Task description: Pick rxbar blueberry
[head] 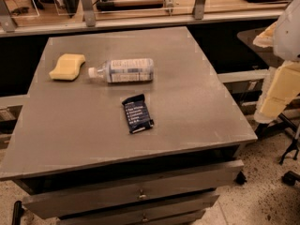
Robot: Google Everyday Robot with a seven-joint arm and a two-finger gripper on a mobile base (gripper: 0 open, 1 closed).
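Note:
The rxbar blueberry [137, 113] is a small flat bar in a dark navy wrapper with lines of white text. It lies flat near the middle of the grey table top [197, 102], its long side running front to back. A cream and white part of my arm [280, 78] shows at the right edge, beside the table and well right of the bar. My gripper itself is in view.
A clear plastic bottle [123, 70] with a white label lies on its side behind the bar. A yellow sponge [68, 66] sits at the back left. Drawers [140, 193] are below the table front. A glass-railed counter [140, 18] runs behind.

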